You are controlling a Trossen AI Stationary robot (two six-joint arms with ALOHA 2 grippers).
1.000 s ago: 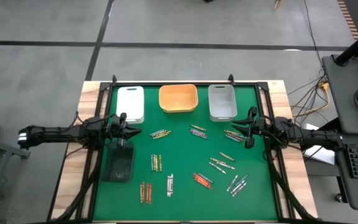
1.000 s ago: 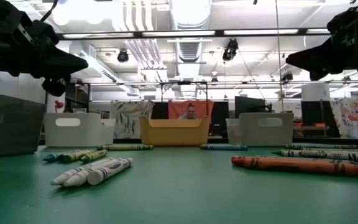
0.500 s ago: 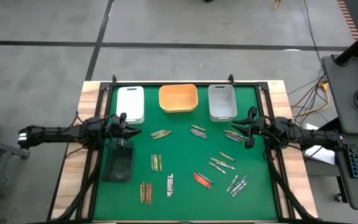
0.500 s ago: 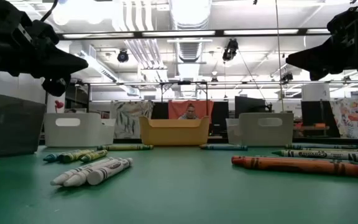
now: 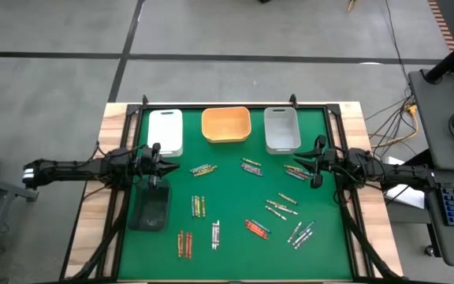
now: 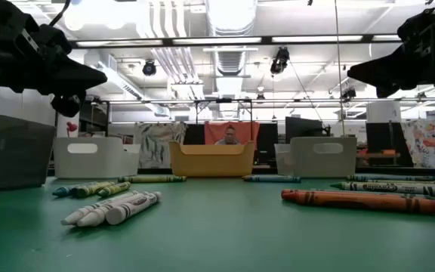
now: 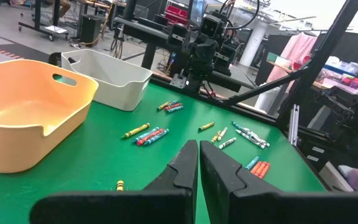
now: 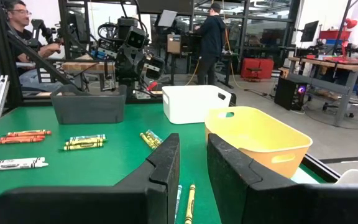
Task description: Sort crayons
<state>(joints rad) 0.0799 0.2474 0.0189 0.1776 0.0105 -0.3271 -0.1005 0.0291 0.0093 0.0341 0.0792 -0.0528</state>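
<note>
- left gripper (image 7: 197,163): fingers pressed together, nothing between them; hovers at the left edge of the green mat (image 5: 227,244), beside the dark tray (image 5: 150,209)
- right gripper (image 8: 192,163): fingers parted with a narrow gap, nothing pinched in it; sits at the right edge of the mat, just past the grey tray (image 5: 281,128)
- crayons (image 5: 254,229) all loose on the mat in small clusters; none in any tray; sorting looks not yet begun
- back row: white tray (image 5: 165,131), orange tray (image 5: 226,125), grey tray; dark tray alone on the left
- key relation: yellow, red and blue cluster (image 5: 295,171) lies just beside the right gripper, toward mat centre; right arm is clearly the nearer; left arm is well apart from it
- long axis of that cluster runs roughly along the arm's reach, slightly slanted; judgement: jaws need to straddle it across the short side, so a wrist turn may be needed
- nearest to the left gripper: yellow-green cluster (image 5: 203,170), toward centre, lying slanted
- risk: clustered sticks touch; more than one could get pinched
</note>
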